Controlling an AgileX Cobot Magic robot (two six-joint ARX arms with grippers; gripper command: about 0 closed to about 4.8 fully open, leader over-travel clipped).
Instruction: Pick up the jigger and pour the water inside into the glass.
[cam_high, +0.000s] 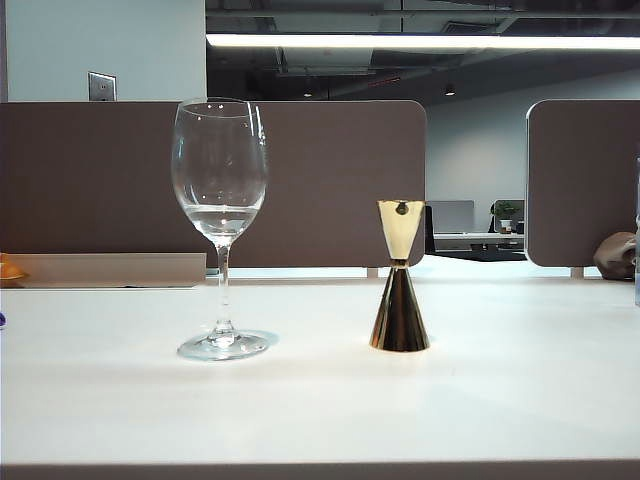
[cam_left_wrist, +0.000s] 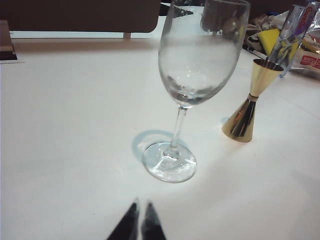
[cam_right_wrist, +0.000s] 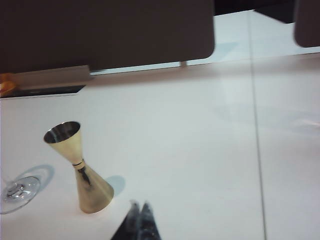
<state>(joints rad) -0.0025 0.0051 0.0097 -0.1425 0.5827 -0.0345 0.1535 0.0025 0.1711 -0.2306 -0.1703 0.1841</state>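
On the white table (cam_high: 500, 400) the glass (cam_high: 220, 180) stands just left of the jigger (cam_high: 399, 280), both grippers, left (cam_left_wrist: 140, 206) and right (cam_right_wrist: 140, 206), pinched shut and empty near it, so a sloppy grab could tip it and spill the water.

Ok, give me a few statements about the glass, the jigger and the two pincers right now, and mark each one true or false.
1. The jigger stands upright on the table. True.
2. The glass lies on its side. False: it stands upright on its foot.
3. The right pincer is clamped on the jigger. False: it is shut, empty, apart from the jigger.
4. The left pincer is shut and holds nothing. True.
5. The jigger touches the glass. False: bare table separates them.
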